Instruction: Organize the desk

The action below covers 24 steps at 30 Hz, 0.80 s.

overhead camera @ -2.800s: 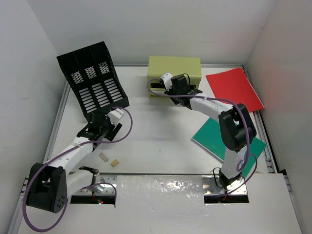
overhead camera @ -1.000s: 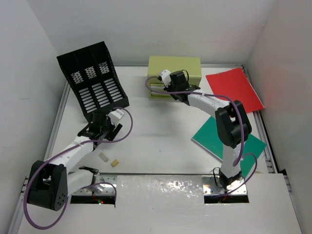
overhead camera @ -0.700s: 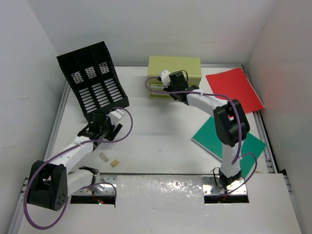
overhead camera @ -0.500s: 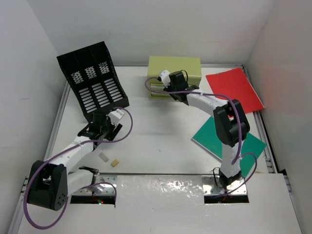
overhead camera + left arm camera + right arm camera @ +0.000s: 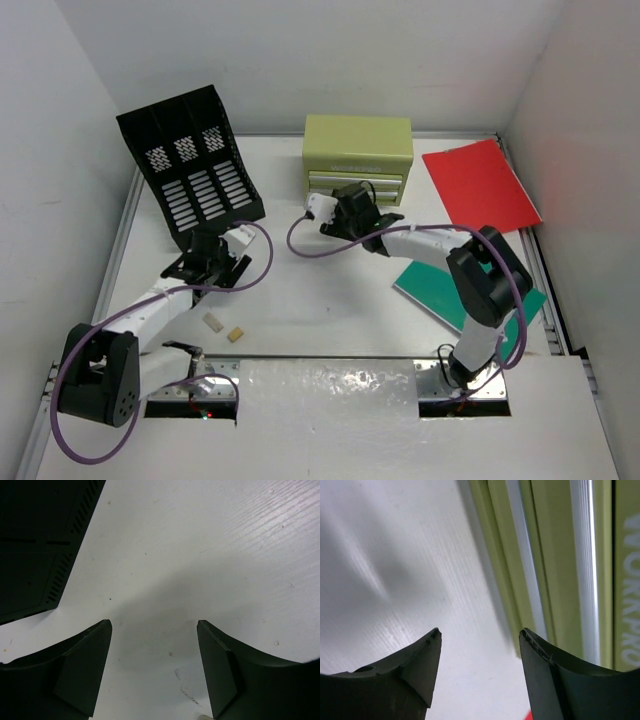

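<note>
Now right gripper [image 5: 480, 634] backed off drawer chest [image 5: 358, 160], jaws apart.

Close along the right side of the right gripper [image 5: 479, 632] runs the olive-green drawer chest [image 5: 555, 555], walling off that way. Bare desk [image 5: 385, 555] lies open between its parted jaws and out to its left. The left gripper [image 5: 154, 625] has free desk between and ahead of its fingers, with the black file rack [image 5: 35, 540] crowding its left. Behind it two small blocks [image 5: 236, 335], erasers perhaps, lie loose. A green folder [image 5: 440, 290] lies flat well behind the right gripper.
</note>
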{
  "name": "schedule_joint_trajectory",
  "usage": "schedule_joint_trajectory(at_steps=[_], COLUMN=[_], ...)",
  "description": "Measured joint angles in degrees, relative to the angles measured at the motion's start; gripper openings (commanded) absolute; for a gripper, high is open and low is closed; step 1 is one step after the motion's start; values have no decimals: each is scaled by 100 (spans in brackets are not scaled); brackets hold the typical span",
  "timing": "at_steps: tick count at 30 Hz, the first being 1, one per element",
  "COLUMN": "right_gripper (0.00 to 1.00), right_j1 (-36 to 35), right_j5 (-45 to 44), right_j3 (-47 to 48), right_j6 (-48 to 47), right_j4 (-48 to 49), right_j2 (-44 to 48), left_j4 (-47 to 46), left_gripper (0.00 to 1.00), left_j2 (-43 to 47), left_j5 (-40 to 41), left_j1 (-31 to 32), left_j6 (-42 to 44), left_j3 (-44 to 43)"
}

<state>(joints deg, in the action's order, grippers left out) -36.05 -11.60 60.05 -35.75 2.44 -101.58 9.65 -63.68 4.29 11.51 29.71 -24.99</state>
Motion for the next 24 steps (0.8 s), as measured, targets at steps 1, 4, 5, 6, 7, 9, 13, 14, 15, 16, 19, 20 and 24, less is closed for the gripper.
schedule_joint_trajectory(at_steps=[1,4,5,6,7,9,13,14,15,16,19,20,24], right_gripper=[60,58,58,58,58,58,58,58,58,57,57,57,58], right_j1=[-120,-315,-332,-332,-330,-308,-302,-304,-306,-313,-348,-363,-428], right_j5=[-144,-507,-621,-719,-802,-979,-1246,-1294,-1364,-1423,-1663,-1722,-1878], right_j3=[-26,-22,-11,2,11,20,20,20,20,20,4,-17,-35], right_j6=[-197,-660,-780,-870,-938,-1078,-1287,-1351,-1423,-1504,-1779,-1862,-2107], right_j4=[146,542,662,769,837,938,1158,1241,1353,1478,1908,2035,2345], right_j2=[-31,-219,-315,-424,-525,-710,-866,-883,-903,-929,-1040,-1073,-1241], left_j4=[2,2,0,0,2,2,0,0,0,0,2,2,0], left_gripper=[67,67,67,67,67,67,67,67,67,67,67,67,67], left_j2=[-15,-33,-35,-35,-35,-35,-57,-76,-101,-131,-203,-223,-262], left_j5=[0,0,0,0,0,0,0,2,2,2,11,15,22], left_j1=[0,0,0,0,0,0,0,0,0,0,0,0,0], left_j6=[0,0,0,0,0,0,0,0,0,0,0,0,0], left_j3=[0,0,0,0,0,0,0,0,0,-2,-2,-2,-4])
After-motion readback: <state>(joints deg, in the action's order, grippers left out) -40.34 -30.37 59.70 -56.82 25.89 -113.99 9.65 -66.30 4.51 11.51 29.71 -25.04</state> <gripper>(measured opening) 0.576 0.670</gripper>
